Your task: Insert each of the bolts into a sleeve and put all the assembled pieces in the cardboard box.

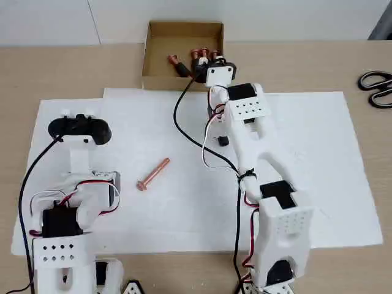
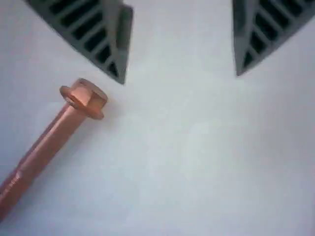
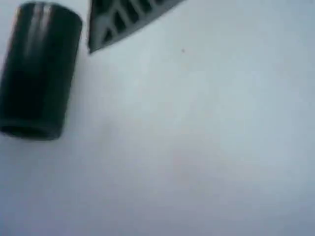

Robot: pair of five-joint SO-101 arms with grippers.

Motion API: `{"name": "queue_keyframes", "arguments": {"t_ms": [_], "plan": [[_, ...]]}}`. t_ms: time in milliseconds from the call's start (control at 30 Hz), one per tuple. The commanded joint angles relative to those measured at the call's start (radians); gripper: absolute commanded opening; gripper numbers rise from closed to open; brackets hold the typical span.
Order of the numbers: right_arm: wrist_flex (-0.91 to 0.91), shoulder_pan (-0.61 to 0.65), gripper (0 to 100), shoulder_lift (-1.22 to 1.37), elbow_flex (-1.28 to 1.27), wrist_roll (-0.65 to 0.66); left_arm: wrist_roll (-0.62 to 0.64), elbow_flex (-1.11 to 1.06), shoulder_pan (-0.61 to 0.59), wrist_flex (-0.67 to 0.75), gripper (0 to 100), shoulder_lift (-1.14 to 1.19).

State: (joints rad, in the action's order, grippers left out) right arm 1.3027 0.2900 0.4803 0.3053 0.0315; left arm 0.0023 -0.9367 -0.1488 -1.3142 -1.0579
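First the left gripper (image 2: 179, 77): fingers (image 2: 98, 34) spread wide, nothing between them, hanging over the white sheet (image 1: 318, 153). Copper bolt (image 2: 49, 141) flat on that sheet, its hexagonal head just beside one fingertip and outside the gap. From the high view, same bolt a little left of the sheet's centre, head end nearest the left arm (image 1: 76, 162), shank slanting off toward the far right corner.

Over to the right gripper (image 3: 128, 17): spread or pressed together, cannot tell. Black sleeve (image 3: 39, 73) on the sheet just beside it, close to the sheet's centre on the far side, beneath the right arm (image 1: 245, 110).

And the cardboard box (image 1: 160, 40), at the far edge of the bench (image 1: 37, 67), just past the sheet's far edge, open on top. Inside, in its right half, several assembled pieces (image 1: 177, 64): copper bolts seated in black sleeves. Off by the bench's right edge, near the far corner, a pair of scissors (image 1: 376, 86), well apart from all the rest.
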Motion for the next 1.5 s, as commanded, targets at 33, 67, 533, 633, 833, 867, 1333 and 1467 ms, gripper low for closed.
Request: {"name": "queue_keyframes", "arguments": {"t_ms": [33,67,533,633,833,867,1333,1467], "plan": [[-0.053,0.002,24.4,0.038,0.046,0.014,-0.005,0.004,-0.005,0.025,14,-0.011],[-0.065,0.002,24.4,0.050,0.046,0.017,-0.005,0.004,-0.005,0.025,14,-0.011],[-0.166,0.004,15.4,0.148,0.046,0.041,-0.005,0.002,-0.005,0.025,14,-0.011],[-0.157,0.002,7.6,0.147,0.046,0.041,-0.005,0.002,-0.005,0.025,14,-0.011],[-0.094,-0.019,0.6,0.133,0.080,0.041,-0.005,0.002,-0.005,0.025,14,-0.011],[-0.058,-0.028,0.4,0.122,0.106,0.041,-0.005,0.002,-0.005,0.025,14,-0.011],[0.283,-0.091,0.4,-0.048,0.308,0.041,-0.009,0.314,0.018,-0.089,14,0.347],[0.297,-0.091,0.4,-0.058,0.308,0.041,-0.061,0.467,0.104,-0.143,14,0.638]]}}
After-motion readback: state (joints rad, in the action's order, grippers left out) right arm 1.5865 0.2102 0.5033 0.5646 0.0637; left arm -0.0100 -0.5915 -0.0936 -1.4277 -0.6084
